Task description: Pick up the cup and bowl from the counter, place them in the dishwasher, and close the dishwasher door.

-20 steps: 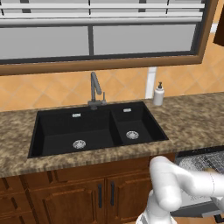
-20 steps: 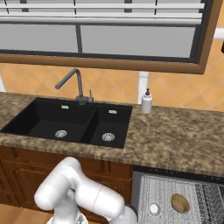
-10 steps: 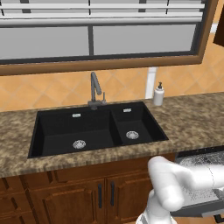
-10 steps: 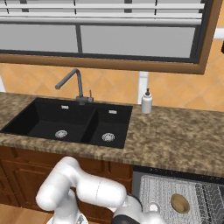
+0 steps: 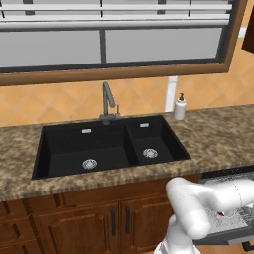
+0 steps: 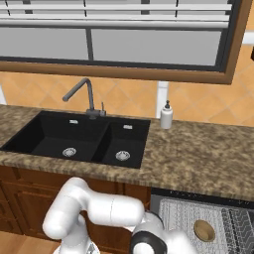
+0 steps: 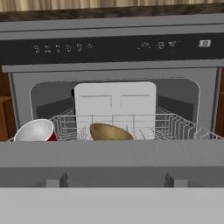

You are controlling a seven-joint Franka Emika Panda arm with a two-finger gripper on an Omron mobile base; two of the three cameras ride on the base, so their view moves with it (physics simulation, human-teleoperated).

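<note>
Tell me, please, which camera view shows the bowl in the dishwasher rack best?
The hand view: the bowl sits near the middle of the rack, seen side-on beside the cup. The right base view shows it from above, small and near the frame's bottom. In the left base view I cannot make it out.

Flat, even rendered light all round, no glare; soft shade darkens the sink (image 5: pixel 111 146) basins and the dishwasher (image 7: pixel 113 100) cavity beyond the fingers; edges slightly soft

Both base views look forward and down on the counter (image 5: pixel 218 136) from left and right; the hand view faces the dishwasher (image 7: pixel 113 57) closely, level
</note>
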